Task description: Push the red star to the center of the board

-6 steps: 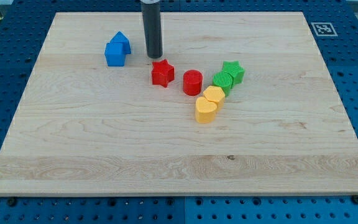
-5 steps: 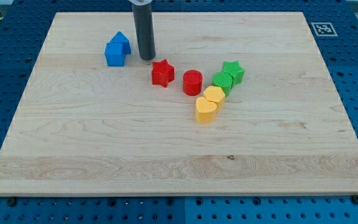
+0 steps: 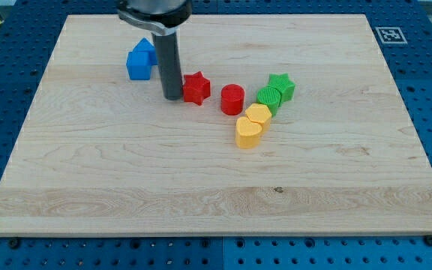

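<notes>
The red star (image 3: pixel 196 88) lies on the wooden board (image 3: pixel 126 172), above and left of its middle. My tip (image 3: pixel 172 97) stands just left of the star, close to or touching its left side. A red cylinder (image 3: pixel 232 99) sits right of the star.
Two blue blocks (image 3: pixel 140 60) sit together at the upper left, partly behind the rod. A green star (image 3: pixel 282 85) and a green block (image 3: pixel 269 97) sit at the right, with two yellow blocks (image 3: pixel 250 126) below them. A marker tag (image 3: pixel 389 34) is just right of the board's top right corner.
My tip has moved toward the camera and to the left, from behind the red star to its left side. The blocks have not visibly moved.
</notes>
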`<action>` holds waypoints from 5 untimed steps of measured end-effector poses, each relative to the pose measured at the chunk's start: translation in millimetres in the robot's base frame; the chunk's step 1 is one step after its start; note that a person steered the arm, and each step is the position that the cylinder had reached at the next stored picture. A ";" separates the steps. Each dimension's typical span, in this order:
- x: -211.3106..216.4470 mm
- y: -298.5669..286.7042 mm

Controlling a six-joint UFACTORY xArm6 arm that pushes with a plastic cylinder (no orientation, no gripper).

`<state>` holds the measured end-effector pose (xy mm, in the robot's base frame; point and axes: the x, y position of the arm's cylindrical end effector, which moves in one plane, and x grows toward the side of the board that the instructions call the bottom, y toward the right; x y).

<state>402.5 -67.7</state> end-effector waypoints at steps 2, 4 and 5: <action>-0.1 14.4; -0.2 20.5; 16.0 11.1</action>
